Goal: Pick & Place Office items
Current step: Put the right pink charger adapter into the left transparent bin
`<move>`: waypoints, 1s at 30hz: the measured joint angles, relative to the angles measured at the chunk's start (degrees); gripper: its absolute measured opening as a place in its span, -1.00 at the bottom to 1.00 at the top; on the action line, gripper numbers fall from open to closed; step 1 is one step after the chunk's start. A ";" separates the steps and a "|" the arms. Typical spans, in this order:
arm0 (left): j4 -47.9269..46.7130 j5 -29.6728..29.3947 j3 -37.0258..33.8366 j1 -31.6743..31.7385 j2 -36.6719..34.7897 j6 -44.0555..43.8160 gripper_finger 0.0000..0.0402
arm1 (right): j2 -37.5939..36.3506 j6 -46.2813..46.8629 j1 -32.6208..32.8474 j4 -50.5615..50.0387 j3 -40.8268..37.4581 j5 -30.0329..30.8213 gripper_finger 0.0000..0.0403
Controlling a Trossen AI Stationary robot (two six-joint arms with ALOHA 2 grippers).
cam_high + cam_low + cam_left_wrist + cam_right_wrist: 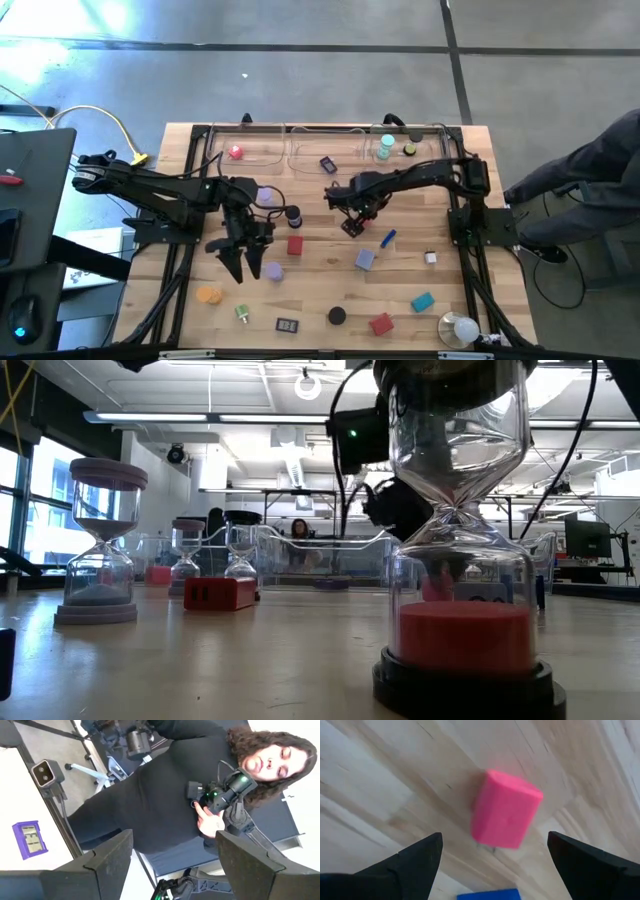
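A pink block (506,810) lies flat on the wooden table (320,290). My right gripper (492,837) hangs just above it, pointing down and open, one finger on either side, touching nothing. In the high view that gripper (350,216) is at the table's middle, with the pink block (352,228) under it and a blue stick (388,238) close by. My left gripper (243,262) is held up over the table's left half, nearly level and open, with nothing between its fingers (107,857). Around them lie a red block, a lavender-blue block and two lavender-capped sand timers.
Clear trays (300,150) along the far edge hold a few small items. Near the front lie a teal block (422,301), a red block (381,323), a black cap (337,316), an orange cap (208,295), a dark digital clock and a white bulb (462,328). A person (210,780) stands beyond the table.
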 joint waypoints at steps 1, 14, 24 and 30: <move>0.00 0.02 0.00 0.00 0.00 -0.02 0.38 | -0.01 0.22 0.21 0.19 -0.70 0.29 0.73; 0.24 -0.06 0.00 2.44 0.00 0.27 0.38 | -0.05 1.56 1.14 8.23 -4.79 2.66 0.73; 0.22 -0.29 0.00 1.97 0.00 1.45 0.38 | -0.05 1.57 -0.75 9.58 -4.81 2.18 0.72; 0.00 -0.23 0.00 1.49 0.00 1.49 0.38 | -0.05 1.70 -0.86 8.78 -4.81 1.30 0.57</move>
